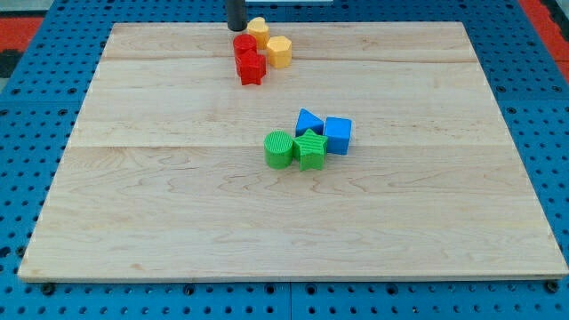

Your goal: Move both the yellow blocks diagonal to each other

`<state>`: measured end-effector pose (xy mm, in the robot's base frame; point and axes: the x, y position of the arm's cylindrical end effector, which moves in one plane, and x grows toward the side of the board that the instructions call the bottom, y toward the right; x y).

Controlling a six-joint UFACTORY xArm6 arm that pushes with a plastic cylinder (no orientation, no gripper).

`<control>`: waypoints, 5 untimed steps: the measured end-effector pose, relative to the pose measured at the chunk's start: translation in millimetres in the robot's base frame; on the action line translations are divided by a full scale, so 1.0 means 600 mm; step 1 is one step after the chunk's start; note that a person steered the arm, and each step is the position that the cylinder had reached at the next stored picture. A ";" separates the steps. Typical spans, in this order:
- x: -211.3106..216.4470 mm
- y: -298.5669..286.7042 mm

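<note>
Two yellow blocks sit near the view's top centre of the wooden board (178, 222). One yellow block (258, 29) lies at the top edge. The other, a yellow hexagonal block (280, 52), lies just below and to its right, touching it corner to corner. My tip (236, 27) is the dark rod's lower end at the top edge, just left of the upper yellow block and right above the red blocks.
Two red blocks sit left of the yellow ones: a round-topped one (244, 45) and a star-like one (252, 68) below it. At centre right lie a green cylinder (278, 148), a green star block (311, 149), a blue triangle (308, 122) and a blue cube (338, 134).
</note>
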<state>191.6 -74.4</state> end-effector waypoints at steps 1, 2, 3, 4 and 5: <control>0.017 0.059; 0.072 0.150; 0.142 0.158; 0.135 0.139; 0.110 0.106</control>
